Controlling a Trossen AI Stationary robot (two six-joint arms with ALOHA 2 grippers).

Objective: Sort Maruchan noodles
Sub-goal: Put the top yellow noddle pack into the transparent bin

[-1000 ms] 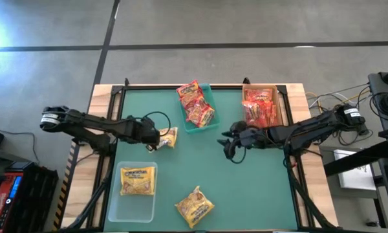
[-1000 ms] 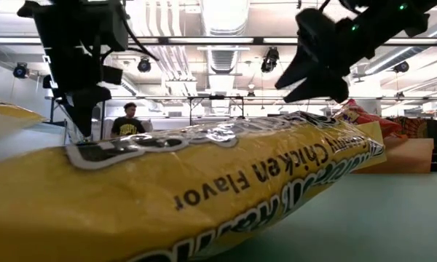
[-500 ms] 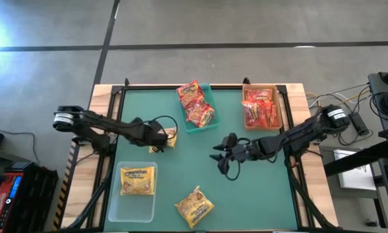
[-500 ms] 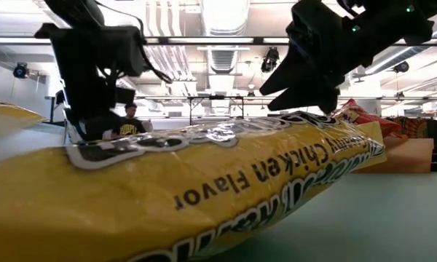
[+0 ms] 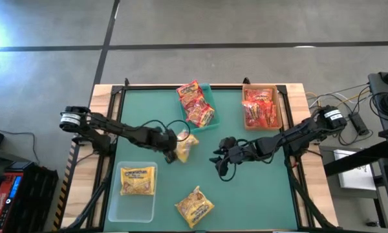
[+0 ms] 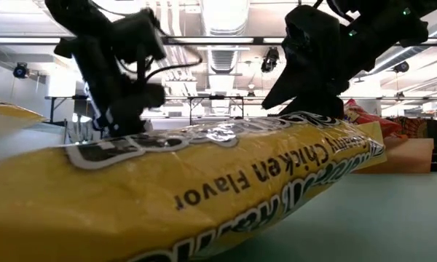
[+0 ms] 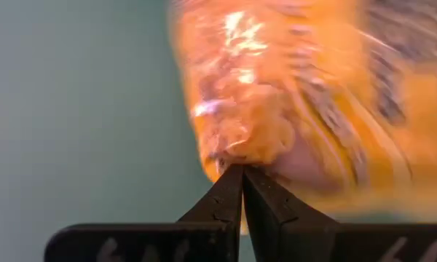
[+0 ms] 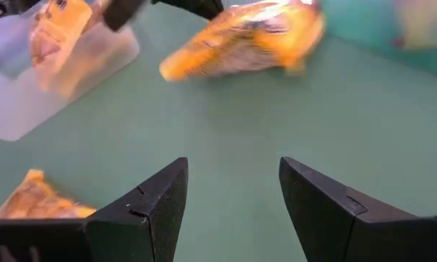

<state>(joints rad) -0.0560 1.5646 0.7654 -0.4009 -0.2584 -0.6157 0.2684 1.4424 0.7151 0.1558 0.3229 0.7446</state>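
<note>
Packet (image 5: 185, 147), yellow and crinkly, is pinched at one edge by the closed left gripper (image 5: 170, 153), above the counter (image 5: 246, 188) just beside the teal bin (image 5: 210, 120). Its long axis is tilted. The clear bin (image 5: 134, 206), holding one yellow packet, lies nearer the left arm. The right gripper (image 5: 218, 160) hangs open, close by.

Yellow chicken-flavour noodle packet (image 6: 204, 185) filling the foreground on the green table (image 6: 393, 218), left gripper (image 6: 120, 109) and right gripper (image 6: 306, 87) hanging behind it, red packets (image 6: 360, 116) far right, ceiling lights overhead.
</note>
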